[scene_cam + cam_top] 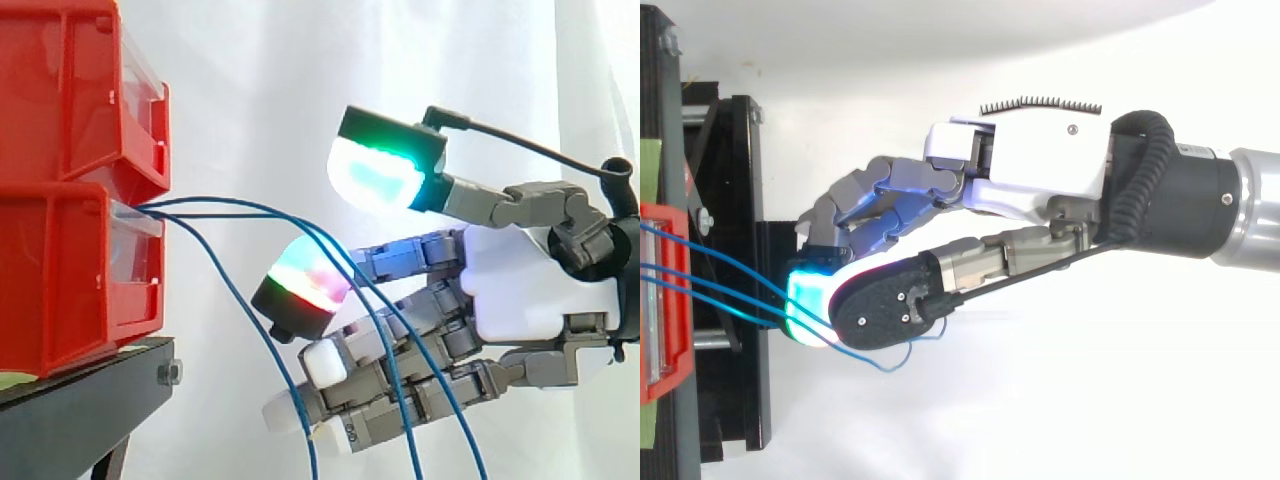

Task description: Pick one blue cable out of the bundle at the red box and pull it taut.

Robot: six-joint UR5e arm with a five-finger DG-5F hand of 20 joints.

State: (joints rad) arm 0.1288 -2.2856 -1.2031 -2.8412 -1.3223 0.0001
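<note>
The hand stood open, its glowing pads apart, pinching nothing. The blue cables drooped from the red box past its fingers. Thin, limp, probably slippery, one seemed best pinched near the pads.

The bins are red, the stand black, the cables blue, the curtain white. The robot hand is white and grey, its pads glowing green-cyan and red.
</note>
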